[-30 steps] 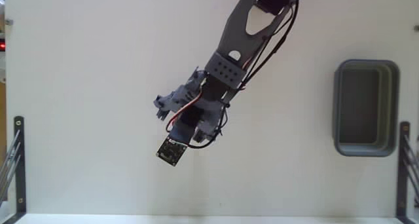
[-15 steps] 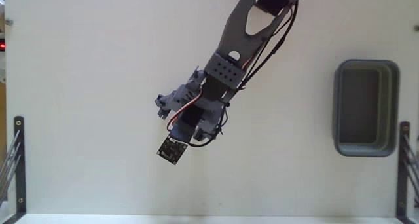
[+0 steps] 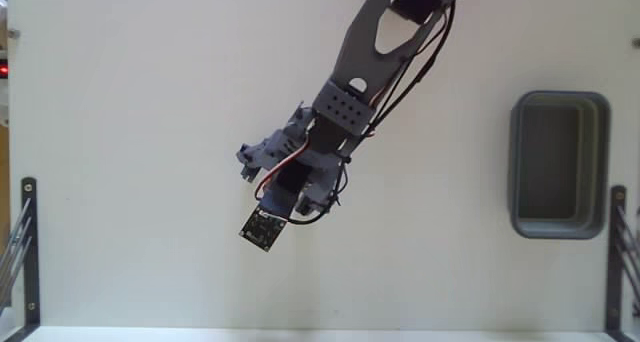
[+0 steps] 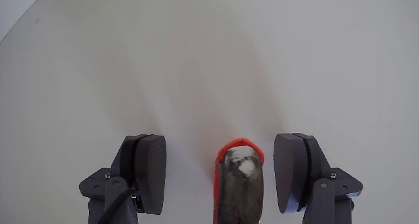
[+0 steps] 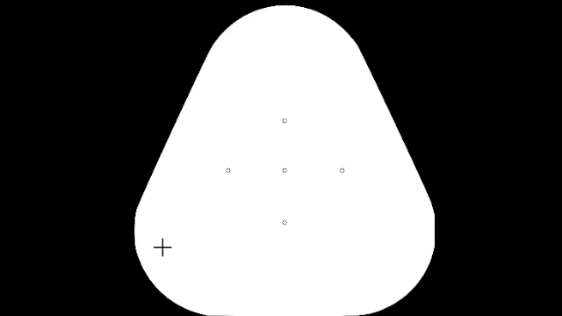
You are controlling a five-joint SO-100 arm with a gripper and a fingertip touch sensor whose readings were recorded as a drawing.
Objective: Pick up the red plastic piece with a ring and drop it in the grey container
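Red-orange plastic shows between my two dark grey fingers [image 4: 149, 175] in the wrist view: the red plastic piece with a ring [image 4: 239, 178] lies on the white surface [image 4: 209, 60] at the bottom edge of that picture, closer to the right-hand finger than to the left one. My hand [image 4: 222, 175] is spread wide, the jaws standing well apart with bare white showing on either side of the piece, so neither pad touches it and I hold nothing. The piece looks oblong, with a rounded red rim arching over its far end like a loop; its middle is dark and greyish with a pale mottled patch near the top, and its lower part runs out of the picture. A faint reddish tint lies on the surface just beyond it. In the fixed view my grey arm [image 3: 360, 72] reaches down from the top edge toward the middle of the surface, red and black cables running along it, and the wrist assembly with its small dark camera board [image 3: 262, 229] covers the spot beneath, so the piece itself is hidden there. The grey container [image 3: 558, 164] sits well apart at the right side of that view, a rounded-rectangle tub with a thick rim and a darker inside.
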